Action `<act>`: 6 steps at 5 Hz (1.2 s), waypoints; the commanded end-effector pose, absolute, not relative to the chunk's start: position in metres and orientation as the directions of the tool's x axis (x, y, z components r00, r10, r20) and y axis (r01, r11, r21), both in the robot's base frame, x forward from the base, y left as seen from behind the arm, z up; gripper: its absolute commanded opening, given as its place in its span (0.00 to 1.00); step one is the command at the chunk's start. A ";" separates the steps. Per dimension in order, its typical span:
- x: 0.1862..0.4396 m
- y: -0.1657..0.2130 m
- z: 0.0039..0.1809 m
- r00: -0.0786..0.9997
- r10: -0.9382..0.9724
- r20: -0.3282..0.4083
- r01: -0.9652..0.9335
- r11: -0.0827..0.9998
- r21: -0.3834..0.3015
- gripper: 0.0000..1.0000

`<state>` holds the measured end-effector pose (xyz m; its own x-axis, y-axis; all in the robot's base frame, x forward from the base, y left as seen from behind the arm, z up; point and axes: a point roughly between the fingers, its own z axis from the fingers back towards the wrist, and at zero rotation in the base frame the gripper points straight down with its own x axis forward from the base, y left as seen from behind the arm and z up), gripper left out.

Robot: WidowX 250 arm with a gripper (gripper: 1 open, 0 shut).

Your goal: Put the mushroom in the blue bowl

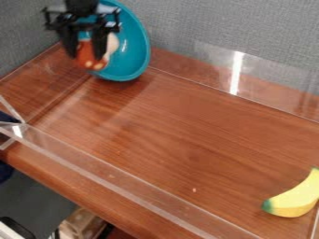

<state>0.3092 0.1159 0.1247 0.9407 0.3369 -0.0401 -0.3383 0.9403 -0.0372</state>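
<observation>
gripper [90,49] up at top left, pointing down, jaws closed on the mushroom [90,53], red-orange cap visible between the black fingers [75,39]. mushroom is off the table, in front of the blue bowl [127,51], which sits tipped against the grey back wall [237,33] with its glossy inside facing the camera. wooden table [187,121] has low clear acrylic walls [112,182] round it. yellow banana [296,197] lies at the bottom right, well apart from the gripper and bowl
</observation>
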 end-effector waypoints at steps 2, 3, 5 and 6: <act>0.363 0.121 0.128 0.943 0.332 0.021 -0.331 0.943 -0.021 0.00; 0.373 0.122 0.124 0.944 0.330 0.023 -0.330 0.944 -0.017 0.00; 0.384 0.121 0.118 0.946 0.322 0.024 -0.322 0.947 -0.010 0.00; 0.388 0.121 0.116 0.948 0.319 0.025 -0.319 0.948 -0.006 0.00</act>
<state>0.3802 0.1218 0.0914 0.9441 0.3263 -0.0477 -0.3269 0.9450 -0.0066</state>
